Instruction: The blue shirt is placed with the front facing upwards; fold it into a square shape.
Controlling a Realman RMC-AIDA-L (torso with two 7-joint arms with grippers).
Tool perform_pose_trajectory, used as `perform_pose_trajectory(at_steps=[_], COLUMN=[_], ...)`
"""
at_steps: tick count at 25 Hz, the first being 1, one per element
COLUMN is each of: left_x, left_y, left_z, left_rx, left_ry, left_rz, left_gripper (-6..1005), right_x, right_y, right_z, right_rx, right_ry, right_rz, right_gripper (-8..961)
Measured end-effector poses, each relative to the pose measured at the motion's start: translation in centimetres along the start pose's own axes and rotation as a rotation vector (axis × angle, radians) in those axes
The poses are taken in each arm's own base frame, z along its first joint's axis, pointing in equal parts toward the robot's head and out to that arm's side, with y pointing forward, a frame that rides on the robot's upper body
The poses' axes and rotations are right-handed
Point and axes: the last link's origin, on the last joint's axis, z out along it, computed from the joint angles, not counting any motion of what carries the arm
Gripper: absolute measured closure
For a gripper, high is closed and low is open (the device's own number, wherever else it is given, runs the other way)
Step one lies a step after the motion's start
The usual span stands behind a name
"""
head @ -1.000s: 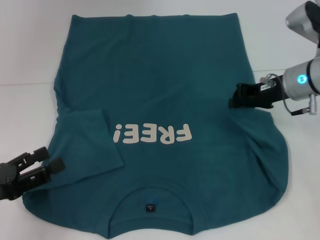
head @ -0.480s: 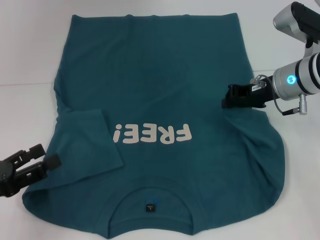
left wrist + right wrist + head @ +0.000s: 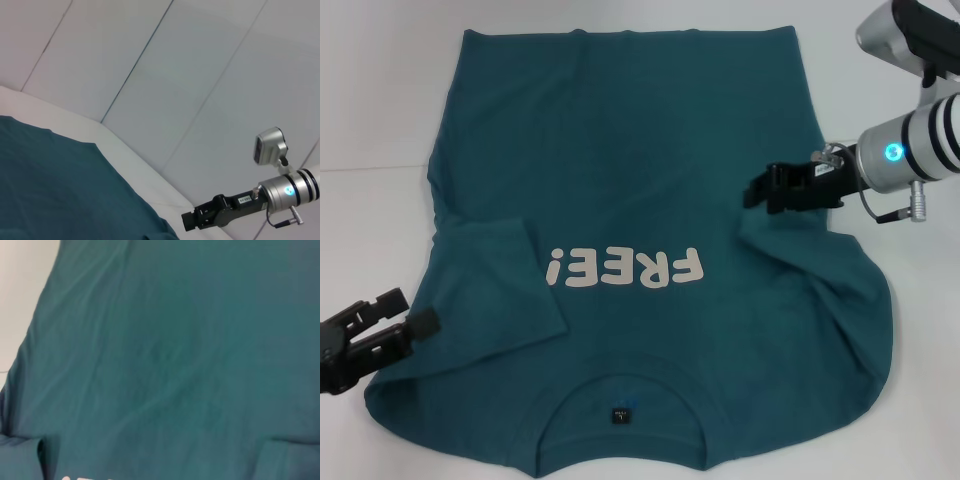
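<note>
On the white bench (image 3: 380, 100) the blue shirt (image 3: 620, 150) lies spread flat, "FREE!" lettering (image 3: 625, 269) up, collar nearest the robot and its left sleeve folded in over the body. The right claw (image 3: 757, 190) is clamped on the right sleeve's cloth, held over the shirt's right side. The left claw (image 3: 405, 320) hovers at the shirt's near left edge with its fingers apart.

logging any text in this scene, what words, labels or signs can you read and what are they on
"FREE!" in cream block letters, upside down in the head view, on the chest of the dark teal-blue short-sleeved cotton shirt.
Small black label inside the shirt's round collar: too small to read.
White sticker on the right gripper, in the left wrist view: print too small to read.
No other text shows.
</note>
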Motion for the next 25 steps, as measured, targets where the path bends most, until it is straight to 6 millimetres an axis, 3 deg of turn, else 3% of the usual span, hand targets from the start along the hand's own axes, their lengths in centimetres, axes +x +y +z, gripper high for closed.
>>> perform_pose_trajectory(at_steps=[5, 8, 13, 16, 19, 25], left_x=[-0.1, -0.1, -0.1, -0.2, -0.1, 0.0], left_y=[-0.1, -0.1, -0.1, 0.0, 0.0, 0.0], left_z=[-0.3, -0.5, -0.5, -0.3, -0.1, -0.1], left_rx=[0.010, 0.011, 0.010, 0.009, 0.005, 0.003], left_ry=[0.004, 0.004, 0.004, 0.005, 0.006, 0.007], left_rz=[-0.005, -0.008, -0.009, -0.012, -0.011, -0.017], left_gripper=[69, 69, 69, 70, 70, 70], right_x=[-0.5, -0.9, -0.8, 0.7, 1.7, 3.5], right_y=[0.2, -0.9, -3.8, -6.1, -7.1, -8.5], right_z=[-0.6, -2.4, -6.6, -8.3, -8.6, -8.8], right_rx=[0.000, 0.009, -0.013, -0.013, 0.008, 0.036], right_ry=[0.010, 0.032, 0.045, 0.086, 0.120, 0.183], right_rz=[-0.042, -0.064, 0.007, 0.070, 0.092, 0.123], right_gripper=[555, 468, 218, 173, 128, 139])
